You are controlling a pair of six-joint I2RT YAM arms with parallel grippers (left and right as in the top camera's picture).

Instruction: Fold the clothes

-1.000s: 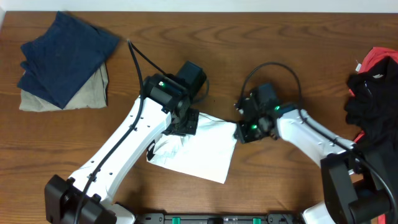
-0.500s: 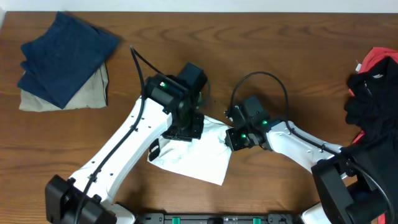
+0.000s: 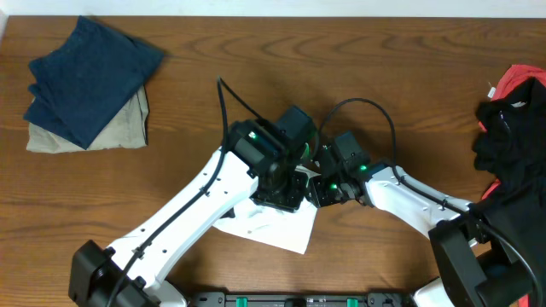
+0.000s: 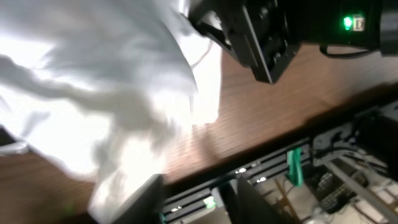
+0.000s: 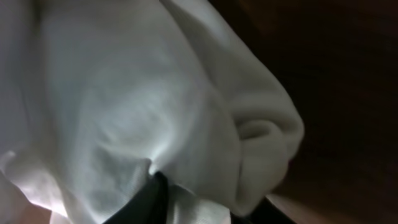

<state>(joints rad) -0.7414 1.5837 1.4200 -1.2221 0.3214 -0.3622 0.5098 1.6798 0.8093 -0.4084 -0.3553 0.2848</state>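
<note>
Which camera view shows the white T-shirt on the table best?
The overhead view: the white T-shirt lies on the table, lower edge visible, though the left arm and right arm cover its top. The left wrist view shows blurred, rumpled cloth; the right wrist view shows only close-up folds.

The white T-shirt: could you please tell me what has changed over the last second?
The left gripper swept right across the T-shirt, carrying its left edge over; its jaws now stand apart, apparently letting go. The right gripper slid left to the shirt's right edge. The navy garment, the beige garment and the dark pile stayed put.
</note>
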